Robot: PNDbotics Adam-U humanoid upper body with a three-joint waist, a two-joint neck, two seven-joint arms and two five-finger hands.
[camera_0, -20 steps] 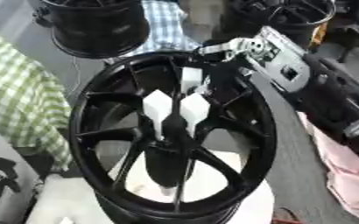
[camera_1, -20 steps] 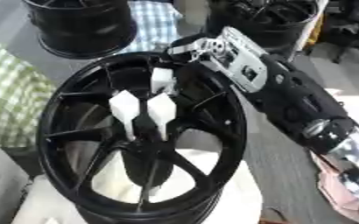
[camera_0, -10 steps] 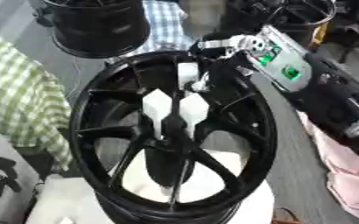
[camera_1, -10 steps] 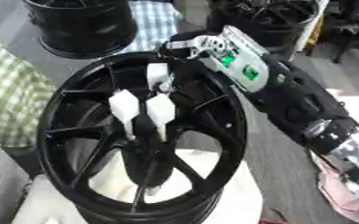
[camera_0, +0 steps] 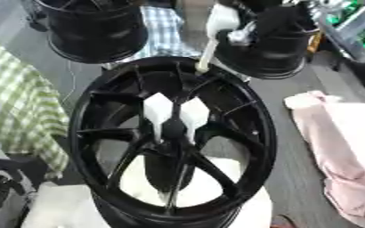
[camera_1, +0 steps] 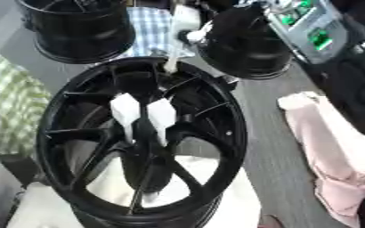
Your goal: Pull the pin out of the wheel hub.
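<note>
A black spoked wheel hub [camera_0: 240, 156] lies flat in the middle, with two white pins [camera_0: 172, 111] standing side by side at its centre. A third white pin [camera_0: 216, 22] with a long thin stem hangs over the hub's far rim, free of the hub. My right hand [camera_0: 245, 34] is shut on its upper end, and the arm, with its green lights [camera_1: 319, 36], comes in from the upper right. My left hand [camera_0: 0, 185] shows as dark fingers at the lower left, idle and relaxed.
Two more black hubs stand at the back [camera_0: 100, 31] [camera_0: 275, 53]. A green checked cloth [camera_0: 18, 107] lies left, a pink cloth [camera_0: 341, 147] right, and a blue checked cloth [camera_0: 167, 31] behind. White padding [camera_0: 65, 209] sits under the hub.
My right hand has risen and drawn back with the white pin, whose stem now hangs clear over the far rim. The view has barely shifted.
</note>
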